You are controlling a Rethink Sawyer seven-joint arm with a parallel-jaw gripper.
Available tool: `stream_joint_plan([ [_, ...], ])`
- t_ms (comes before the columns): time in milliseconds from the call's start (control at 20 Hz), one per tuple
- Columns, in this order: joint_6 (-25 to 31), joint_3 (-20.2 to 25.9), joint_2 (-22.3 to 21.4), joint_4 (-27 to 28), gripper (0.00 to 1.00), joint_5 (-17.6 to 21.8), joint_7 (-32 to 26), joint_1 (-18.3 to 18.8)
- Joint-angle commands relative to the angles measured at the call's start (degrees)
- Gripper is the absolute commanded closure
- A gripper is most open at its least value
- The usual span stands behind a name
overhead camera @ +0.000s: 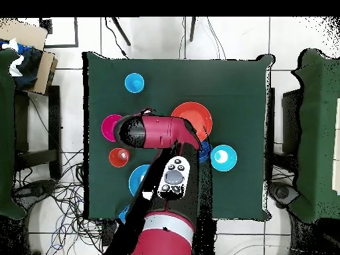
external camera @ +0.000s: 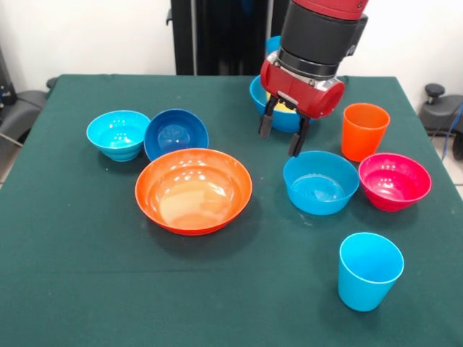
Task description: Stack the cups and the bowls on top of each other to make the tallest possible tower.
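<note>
We find no tower begun: bowls and cups sit singly on the counter. The pincer hangs open, empty (above the blue bowl).

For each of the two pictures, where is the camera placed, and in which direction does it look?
Front view: sits across the table, facing the robot over the green cloth-covered table; the red and black arm comes down from above, its pincer open.
Overhead view: sits above the table, looking straight down; the arm's upper side covers the middle, with the base at the bottom.
Both views share the wide shallow orange plastic bowl and the light blue plastic cup.
</note>
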State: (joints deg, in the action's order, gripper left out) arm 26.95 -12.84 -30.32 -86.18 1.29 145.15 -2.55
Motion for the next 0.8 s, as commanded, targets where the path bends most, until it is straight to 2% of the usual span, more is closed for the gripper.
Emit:
stream_joint_plan([
  [50, -2.0, 6.7, 0.3, -3.4, 0.00, 4.2, -3.7, 0.9],
  [600, -1.2, 7.1, 1.7, -2.1, 0.00, 2.6, -1.4, -0.8],
  [800, -0.6, 6.4, 3.1, -0.5, 0.00, 1.2, 1.4, -3.1],
])
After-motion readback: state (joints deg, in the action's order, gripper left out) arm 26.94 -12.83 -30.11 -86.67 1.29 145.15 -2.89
